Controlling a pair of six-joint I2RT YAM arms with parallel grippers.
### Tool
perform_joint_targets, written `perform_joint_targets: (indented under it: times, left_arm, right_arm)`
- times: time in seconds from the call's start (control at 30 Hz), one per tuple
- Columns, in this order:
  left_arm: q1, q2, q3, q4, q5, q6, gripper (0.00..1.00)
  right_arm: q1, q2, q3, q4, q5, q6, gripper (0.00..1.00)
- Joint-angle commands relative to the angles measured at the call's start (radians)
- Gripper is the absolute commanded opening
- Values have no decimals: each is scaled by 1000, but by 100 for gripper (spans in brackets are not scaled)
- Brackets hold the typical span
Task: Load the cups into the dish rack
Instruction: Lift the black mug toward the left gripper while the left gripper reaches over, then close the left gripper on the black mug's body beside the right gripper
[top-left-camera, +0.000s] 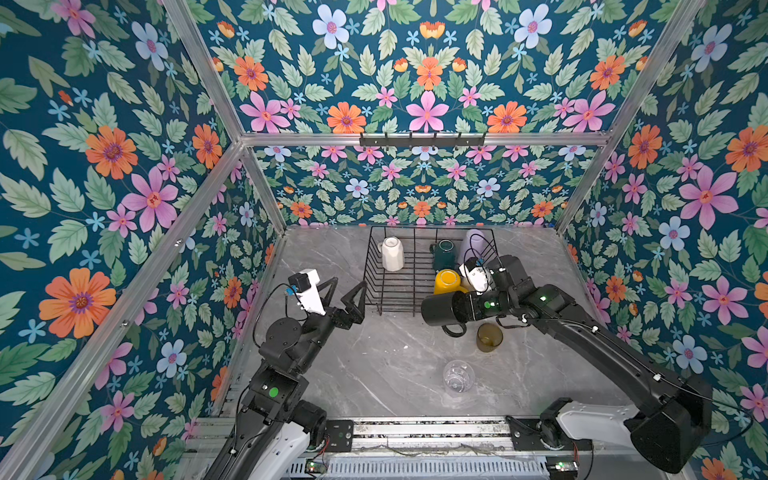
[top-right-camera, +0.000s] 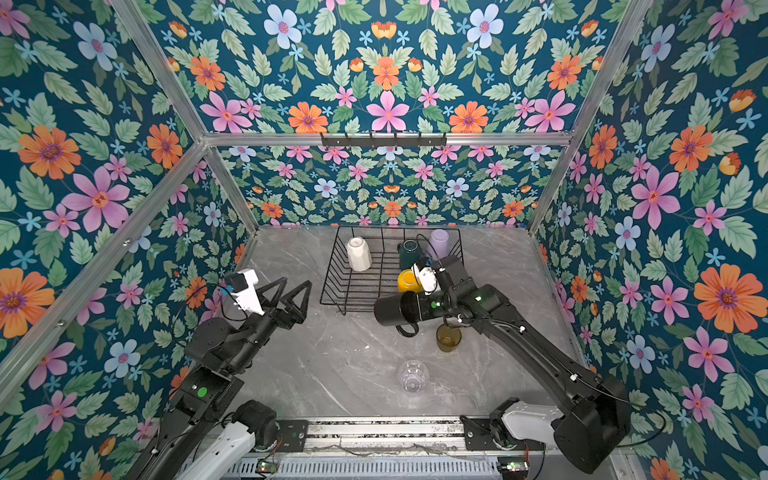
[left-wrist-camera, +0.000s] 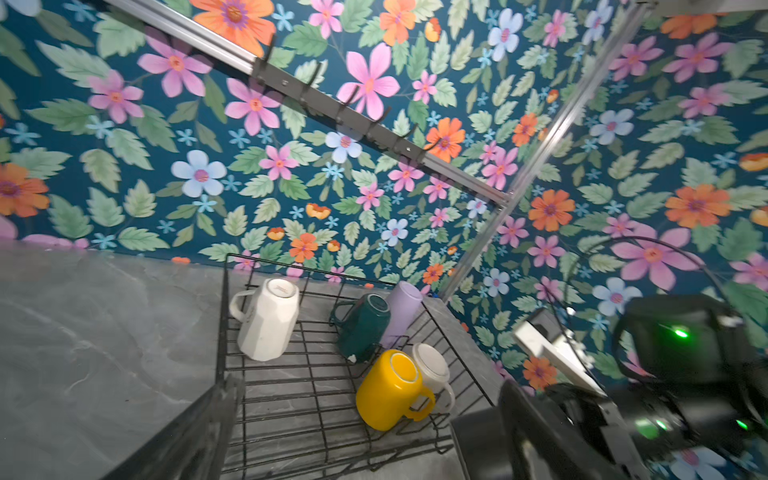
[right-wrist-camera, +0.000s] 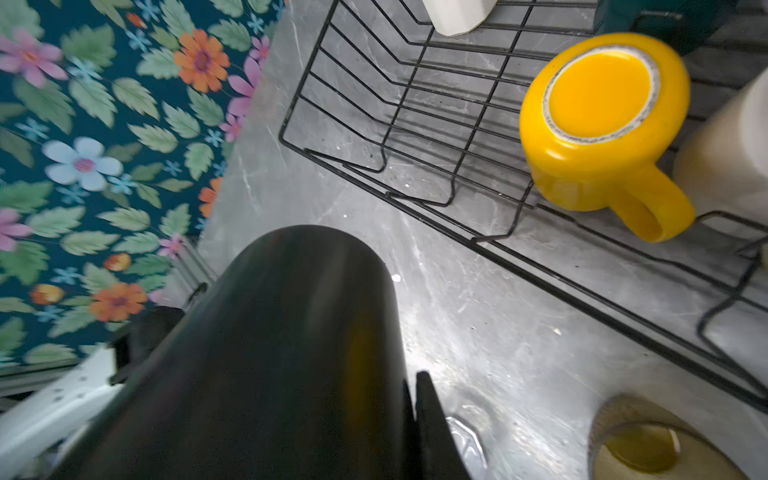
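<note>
Holding five cups (left-wrist-camera: 268, 320), dish rack (top-left-camera: 409, 286), right fingers (right-wrist-camera: 432, 424) clamped on black mug (top-left-camera: 442, 309), left fingers (left-wrist-camera: 187, 436) wide, empty.

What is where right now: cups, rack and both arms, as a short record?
In rack: cream mug, green mug, lilac tumbler, yellow mug, white mug
On table: olive tumbler, clear glass
Right end effector: shut on black mug, held sideways in front of the rack, handle hanging down
Left end effector: open, empty, near the rack's left front corner
Not yet in rack: three cups
</note>
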Motion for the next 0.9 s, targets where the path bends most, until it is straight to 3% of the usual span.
perform_joint_targets:
  times: [0.0, 0.13, 0.37, 0.87]
  left_arm:
    - [0, 25, -11, 145, 235, 25, 99]
    - [0, 101, -19, 249, 424, 1, 99]
    - [-3, 259, -20, 414, 650, -82, 99]
    - [-27, 310, -45, 565, 735, -146, 99]
  right_arm:
    - [-48, -18, -36, 261, -265, 147, 0]
    - [-71, -18, -53, 363, -351, 204, 0]
    - [-70, -9, -51, 473, -440, 223, 0]
    - [37, 44, 14, 549, -524, 178, 0]
